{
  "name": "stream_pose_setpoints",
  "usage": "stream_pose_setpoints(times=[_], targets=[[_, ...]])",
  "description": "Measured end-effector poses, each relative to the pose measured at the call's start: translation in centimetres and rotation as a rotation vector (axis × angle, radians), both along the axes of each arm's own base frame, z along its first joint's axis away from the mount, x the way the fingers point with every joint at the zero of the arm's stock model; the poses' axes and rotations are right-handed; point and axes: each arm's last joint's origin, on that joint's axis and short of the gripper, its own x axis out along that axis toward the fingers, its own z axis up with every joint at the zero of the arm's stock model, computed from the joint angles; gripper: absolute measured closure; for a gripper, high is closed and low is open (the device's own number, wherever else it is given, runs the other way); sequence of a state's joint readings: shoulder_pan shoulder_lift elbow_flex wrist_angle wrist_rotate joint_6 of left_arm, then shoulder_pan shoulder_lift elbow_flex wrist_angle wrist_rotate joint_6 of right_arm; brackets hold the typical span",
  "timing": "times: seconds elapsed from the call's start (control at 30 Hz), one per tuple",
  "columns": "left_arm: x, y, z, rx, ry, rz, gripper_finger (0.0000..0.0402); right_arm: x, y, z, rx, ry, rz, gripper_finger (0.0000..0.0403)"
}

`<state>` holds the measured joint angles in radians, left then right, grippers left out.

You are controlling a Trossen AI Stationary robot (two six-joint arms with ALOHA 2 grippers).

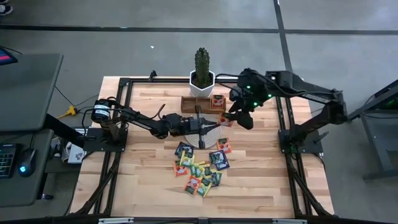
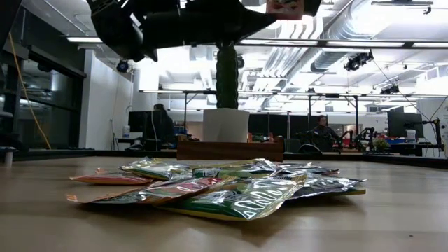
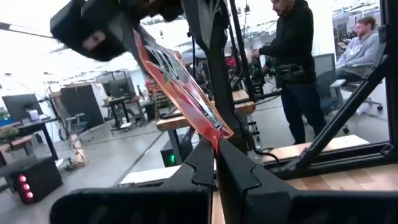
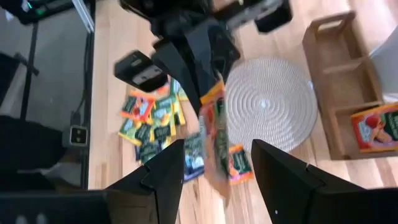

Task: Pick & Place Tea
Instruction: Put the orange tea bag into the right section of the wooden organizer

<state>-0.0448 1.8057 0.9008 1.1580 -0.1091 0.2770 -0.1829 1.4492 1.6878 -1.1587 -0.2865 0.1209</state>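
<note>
Wooden worktop [image 1: 149, 186] carries loose tea sachets [image 1: 200, 169] mid-front; above, left gripper [image 3: 216, 163] pinches 1 red sachet [image 3: 180, 84] between right gripper's [image 4: 214, 163] spread fingers.

We see even, bright overhead light on the table [image 1: 249, 186] from above, with soft shadows. At table height the ceiling lamps [image 2: 280, 42] glare and the foil sachets [image 2: 224, 189] glint. The red sachet [image 3: 180, 81] is motion-blurred, as is the orange sachet [image 4: 217, 143].
</note>
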Motion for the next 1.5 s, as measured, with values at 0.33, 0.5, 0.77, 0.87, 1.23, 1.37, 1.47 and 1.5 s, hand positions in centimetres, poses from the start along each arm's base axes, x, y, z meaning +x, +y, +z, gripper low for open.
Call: stream_pose_setpoints(times=[0.33,0.5,0.77,0.87,1.23,1.37,1.47,1.5], targets=[[0.6,-0.1,0.7,0.036,0.007,-0.012,0.0401,0.8,-0.2,-0.7,0.006,0.040,0.009,0.0233],[0.7,-0.1,0.5,0.038,0.035,-0.014,0.0401,0.6,-0.1,-0.6,0.009,0.044,0.008,0.0268],[0.7,-0.1,0.3,0.038,0.048,-0.013,0.0401,0.4,-0.1,-0.7,0.009,0.061,0.016,0.0326],[0.7,-0.1,0.3,0.038,0.056,-0.013,0.0401,0.3,-0.1,-0.5,0.000,0.054,0.024,0.0360],[0.8,0.0,0.2,0.032,0.068,0.018,0.0391,-0.3,-0.1,-0.1,-0.069,0.044,0.014,0.0400],[0.8,0.0,0.1,0.041,0.079,0.015,0.0356,-0.4,-0.2,-0.1,-0.090,0.051,0.003,0.0401],[0.8,0.0,0.1,0.038,0.075,0.017,0.0313,-0.5,-0.3,-0.1,-0.125,0.056,-0.023,0.0402],[0.8,0.0,0.1,0.034,0.078,0.016,0.0296,-0.5,-0.3,-0.1,-0.132,0.058,-0.028,0.0402]])
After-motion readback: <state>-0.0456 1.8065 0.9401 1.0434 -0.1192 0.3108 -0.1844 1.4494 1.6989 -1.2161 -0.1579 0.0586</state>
